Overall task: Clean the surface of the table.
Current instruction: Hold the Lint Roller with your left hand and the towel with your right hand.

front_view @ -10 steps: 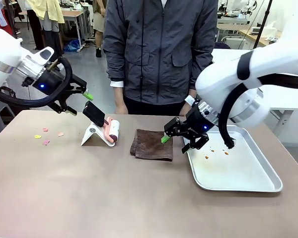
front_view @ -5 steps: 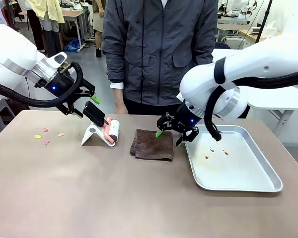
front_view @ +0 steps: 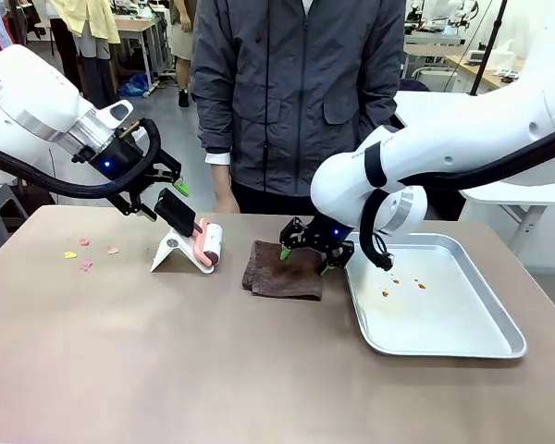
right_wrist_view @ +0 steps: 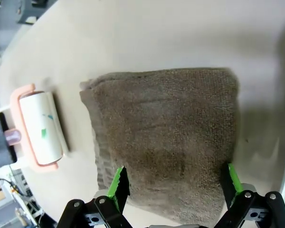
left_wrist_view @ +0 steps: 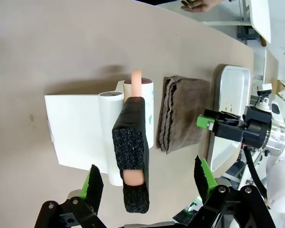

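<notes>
The brownish-taupe table [front_view: 213, 370] carries small pink and yellow scraps [front_view: 85, 254] at its left. A lint roller [front_view: 208, 244] with a pink frame and black foam handle [left_wrist_view: 131, 152] rests on a white stand [front_view: 171, 252]. My left gripper [front_view: 162, 198] is open, its fingers either side of the handle [front_view: 176, 212] and not touching it. A folded brown cloth [front_view: 282, 271] lies mid-table. My right gripper [front_view: 305, 259] hangs open just above the cloth [right_wrist_view: 166, 137], one green pad over it, the other at its right edge.
A shiny metal tray [front_view: 472, 342] with a few orange crumbs [front_view: 402, 285] sits at the right, its rim [left_wrist_view: 223, 123] beside the cloth. A person in a grey jacket [front_view: 296, 92] stands at the far edge, hands hanging down.
My right gripper has swung left from the tray's corner to above the cloth. My left gripper has come down and right, closing in on the roller's handle.
</notes>
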`<state>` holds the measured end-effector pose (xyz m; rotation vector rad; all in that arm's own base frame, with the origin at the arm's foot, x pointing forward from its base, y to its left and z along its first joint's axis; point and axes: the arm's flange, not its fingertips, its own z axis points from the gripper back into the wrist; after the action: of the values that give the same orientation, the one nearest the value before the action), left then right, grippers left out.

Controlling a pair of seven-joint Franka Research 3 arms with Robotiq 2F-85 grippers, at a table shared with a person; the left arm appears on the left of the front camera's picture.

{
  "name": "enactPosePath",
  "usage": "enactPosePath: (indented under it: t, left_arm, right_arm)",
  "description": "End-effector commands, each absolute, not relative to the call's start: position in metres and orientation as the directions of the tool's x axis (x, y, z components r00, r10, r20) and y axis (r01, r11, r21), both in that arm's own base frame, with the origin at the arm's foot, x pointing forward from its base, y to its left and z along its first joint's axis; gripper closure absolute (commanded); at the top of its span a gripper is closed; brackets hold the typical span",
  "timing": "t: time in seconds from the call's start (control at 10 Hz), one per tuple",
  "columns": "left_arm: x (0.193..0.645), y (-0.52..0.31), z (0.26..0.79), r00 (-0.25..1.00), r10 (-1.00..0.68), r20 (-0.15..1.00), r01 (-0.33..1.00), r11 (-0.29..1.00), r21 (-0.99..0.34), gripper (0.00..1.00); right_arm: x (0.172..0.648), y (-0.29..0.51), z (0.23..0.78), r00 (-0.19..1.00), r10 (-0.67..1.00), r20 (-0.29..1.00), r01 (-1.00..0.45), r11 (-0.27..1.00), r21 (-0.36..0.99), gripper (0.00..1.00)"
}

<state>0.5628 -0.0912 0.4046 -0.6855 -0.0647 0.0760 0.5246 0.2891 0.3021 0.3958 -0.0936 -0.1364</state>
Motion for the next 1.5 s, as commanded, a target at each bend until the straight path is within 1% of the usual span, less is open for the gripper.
enactPosePath:
  t: [0.0, 0.4, 0.6, 1.2, 1.3, 1.4]
  left_arm:
    - [0.568, -0.092, 0.406, 0.995, 0.102, 0.016, -0.071, 0.781, -0.621, 0.0]
    - [0.565, -0.088, 0.405, 0.994, 0.112, 0.016, -0.078, 0.777, -0.624, 0.0]
    - [0.564, -0.088, 0.404, 0.994, 0.107, 0.013, -0.076, 0.776, -0.626, 0.0]
    - [0.565, -0.09, 0.403, 0.995, 0.103, 0.009, -0.076, 0.787, -0.613, 0.0]
    - [0.565, -0.092, 0.403, 0.994, 0.106, 0.019, -0.072, 0.789, -0.61, 0.1]
    - [0.564, -0.094, 0.404, 0.993, 0.117, 0.03, -0.075, 0.796, -0.601, 0.6]
  right_arm:
    - [0.529, 0.298, 0.307, 0.979, -0.187, 0.083, 0.147, 0.924, 0.354, 0.0]
    - [0.525, 0.301, 0.315, 0.976, -0.199, 0.09, 0.168, 0.946, 0.276, 0.0]
    - [0.526, 0.304, 0.309, 0.969, -0.224, 0.1, 0.198, 0.955, 0.222, 0.0]
    - [0.532, 0.307, 0.301, 0.963, -0.258, 0.082, 0.235, 0.945, 0.226, 0.0]
    - [0.531, 0.306, 0.3, 0.965, -0.249, 0.084, 0.225, 0.948, 0.223, 0.0]
    - [0.53, 0.307, 0.3, 0.969, -0.237, 0.074, 0.216, 0.951, 0.222, 0.59]
